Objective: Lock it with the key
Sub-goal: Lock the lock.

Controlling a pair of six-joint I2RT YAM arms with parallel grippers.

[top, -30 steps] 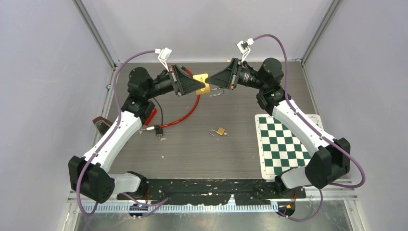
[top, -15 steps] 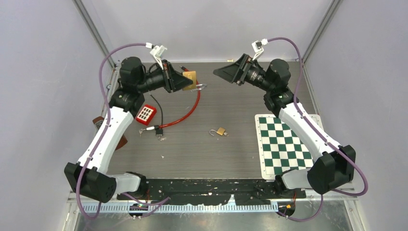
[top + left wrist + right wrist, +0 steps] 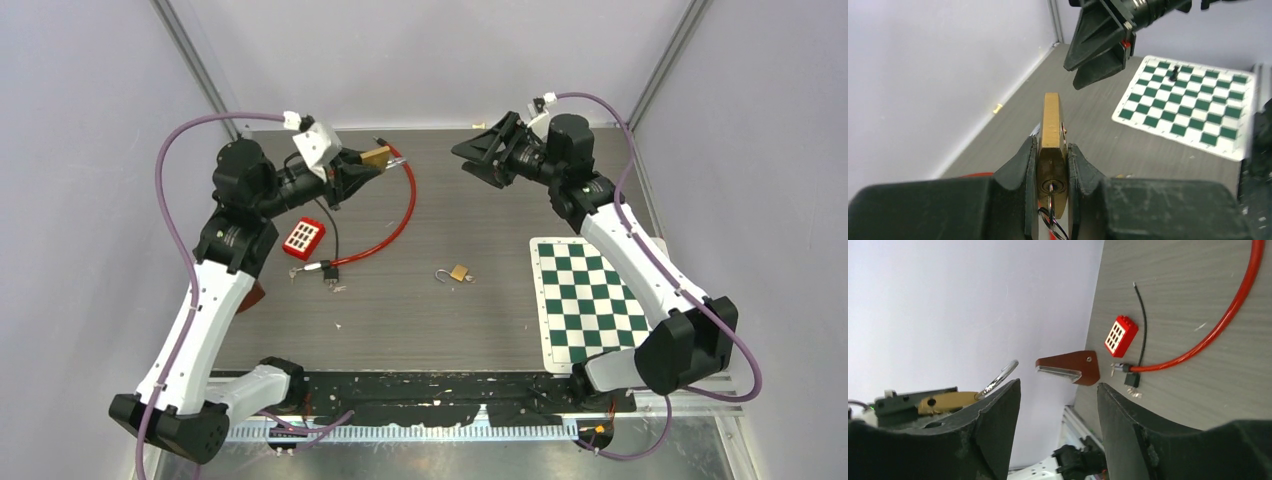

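My left gripper is shut on a brass padlock and holds it in the air above the far left of the table. In the left wrist view the padlock sits edge-on between my fingers, with a key in its keyhole and a wire ring hanging below. Its shackle shows in the right wrist view. My right gripper is open and empty, raised at the far right, facing the padlock across a gap. It also shows in the left wrist view.
A second small brass padlock lies open mid-table. A red cable, a red block and a brown wedge lie at the left. A green checkered mat with a small black piece lies at the right.
The two grippers have drawn apart. My left gripper has carried the padlock to the left and turned it. My right gripper has let go, pulled back to the right and opened.
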